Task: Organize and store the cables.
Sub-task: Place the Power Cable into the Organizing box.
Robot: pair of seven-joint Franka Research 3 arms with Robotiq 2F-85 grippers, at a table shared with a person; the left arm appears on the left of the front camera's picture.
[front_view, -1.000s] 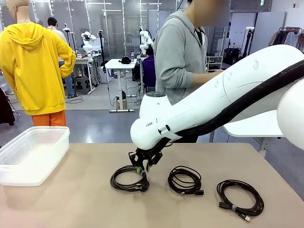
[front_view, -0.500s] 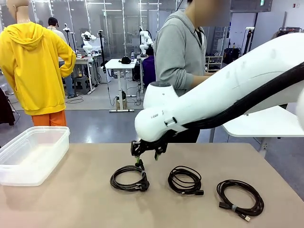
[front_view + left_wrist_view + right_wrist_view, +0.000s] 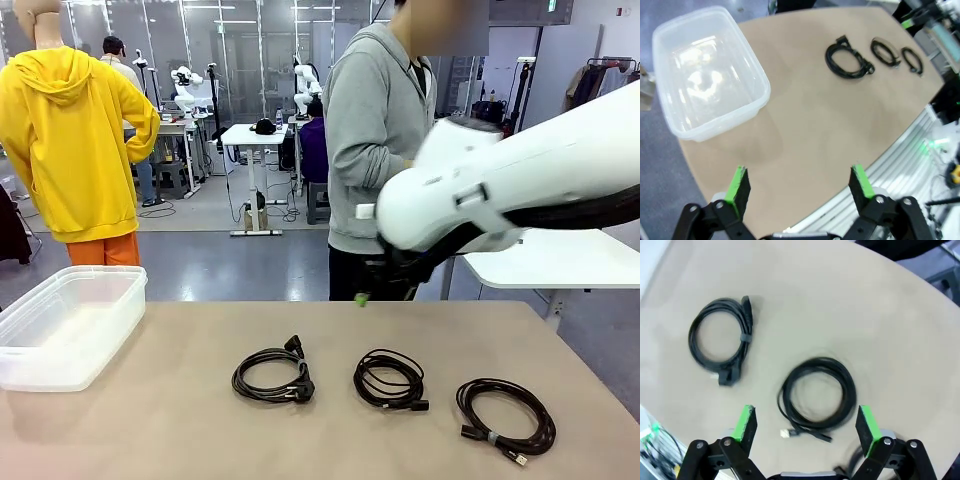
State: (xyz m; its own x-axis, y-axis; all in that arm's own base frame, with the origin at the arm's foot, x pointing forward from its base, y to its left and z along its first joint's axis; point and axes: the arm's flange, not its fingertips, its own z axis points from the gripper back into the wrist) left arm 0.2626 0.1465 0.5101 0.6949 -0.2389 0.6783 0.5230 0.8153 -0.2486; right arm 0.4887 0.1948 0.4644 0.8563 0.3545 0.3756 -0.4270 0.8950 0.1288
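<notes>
Three black coiled cables lie in a row on the counter (image 3: 150, 430), none of them in the clear plastic bin (image 3: 70, 280) that stands empty at the counter's 9 o'clock edge. Taking the middle coil (image 3: 390, 380) as centre, the left coil (image 3: 272, 375) sits at 9 o'clock with one plug (image 3: 293, 345) cocked up off the surface, and the right coil (image 3: 505, 415), which looks the widest, sits near 4 o'clock; all three are apart from one another. These should be light and limp. The loops will probably sag or spring loose if lifted by a single strand, and the smooth sheath may slide between the pads. The best hold is likely across the whole bundle of strands at one side of a ring. On the right coil that would be at the pale tie band (image 3: 490, 437), where the turns are bound together. The raised plug on the left coil is a stiffer spot but small. Each coil lies flat, so the fingers would need to come right down to the surface. The right pincer (image 3: 805, 420) hangs above the coils with its jaws spread wide and nothing between them. The left pincer (image 3: 798, 175) is likewise wide open and empty, high over the counter's near edge. Count: three coils, one bin, two pincers.
</notes>
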